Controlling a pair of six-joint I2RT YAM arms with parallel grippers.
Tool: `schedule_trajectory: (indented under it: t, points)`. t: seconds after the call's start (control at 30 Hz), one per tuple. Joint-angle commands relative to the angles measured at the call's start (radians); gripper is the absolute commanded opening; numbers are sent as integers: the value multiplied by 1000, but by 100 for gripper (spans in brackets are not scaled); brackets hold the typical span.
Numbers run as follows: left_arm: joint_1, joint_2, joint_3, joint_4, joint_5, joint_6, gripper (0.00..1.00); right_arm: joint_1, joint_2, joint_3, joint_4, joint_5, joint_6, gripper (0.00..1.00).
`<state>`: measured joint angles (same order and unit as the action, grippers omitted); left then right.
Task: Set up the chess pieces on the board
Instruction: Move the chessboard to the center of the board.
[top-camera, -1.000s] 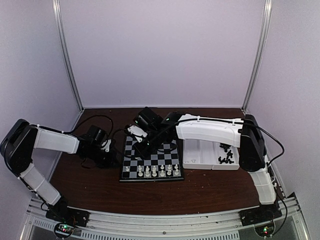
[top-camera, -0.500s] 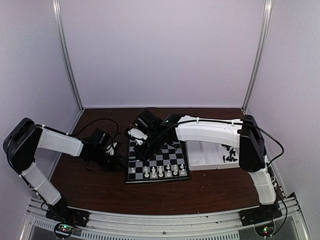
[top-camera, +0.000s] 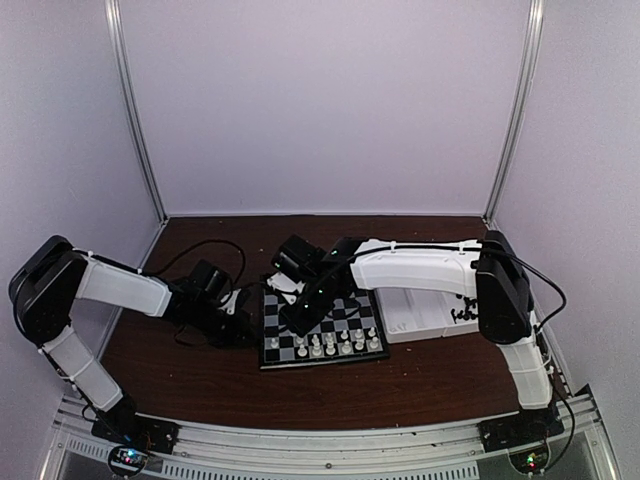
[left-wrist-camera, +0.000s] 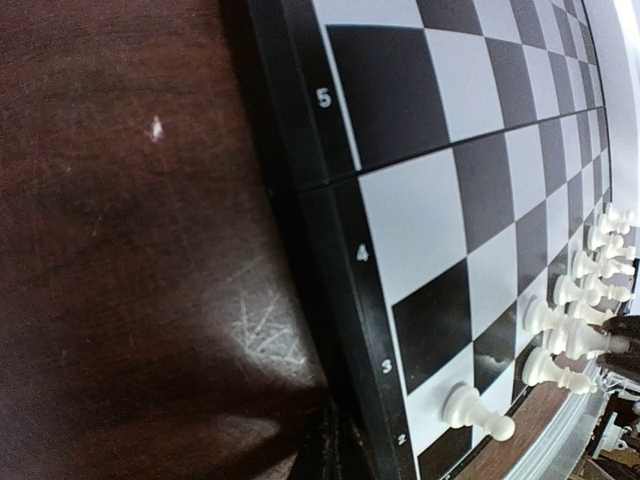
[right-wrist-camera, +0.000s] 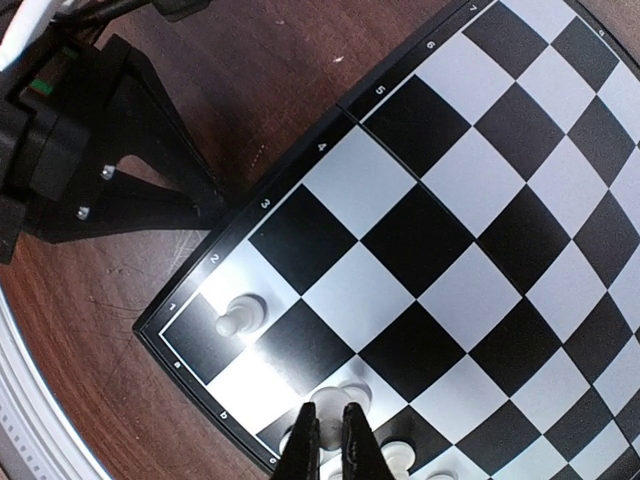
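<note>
**Top view:** the board (top-camera: 352, 318) lies on the brown table (top-camera: 200, 370). The left gripper (top-camera: 243, 318), jaws closed and empty, meets the board's left rim. The right gripper (top-camera: 298, 322) hangs over the board's left half. White pieces (top-camera: 330, 347) line the board's near rows. Black pieces (top-camera: 462, 305) sit in the tray (top-camera: 420, 318) just right of the board.

**Left wrist view:** a lone white pawn (left-wrist-camera: 478, 412) stands beside the board's numbered rim.

**Right wrist view:** the right gripper's jaws are nearly together, above a white piece in the board's near rows. Whether it is pinched cannot be told.
</note>
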<state>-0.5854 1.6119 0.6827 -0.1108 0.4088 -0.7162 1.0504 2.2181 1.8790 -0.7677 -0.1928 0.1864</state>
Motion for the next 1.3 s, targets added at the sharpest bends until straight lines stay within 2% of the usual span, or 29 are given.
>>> schedule_trajectory:
  t: [0.0,0.3,0.67,1.27]
  points:
    - [-23,13,27,68,27,-14,0,15,-52,-10,-14,34,-4,7]
    - [-30,12,30,77,30,-16,0,23,-50,-9,0,41,-4,7]
    - [-17,-97,58,-87,-137,46,0,31,-43,-18,17,48,-4,7]
    - [62,-163,53,-145,-138,87,0,38,1,15,15,47,-4,7]
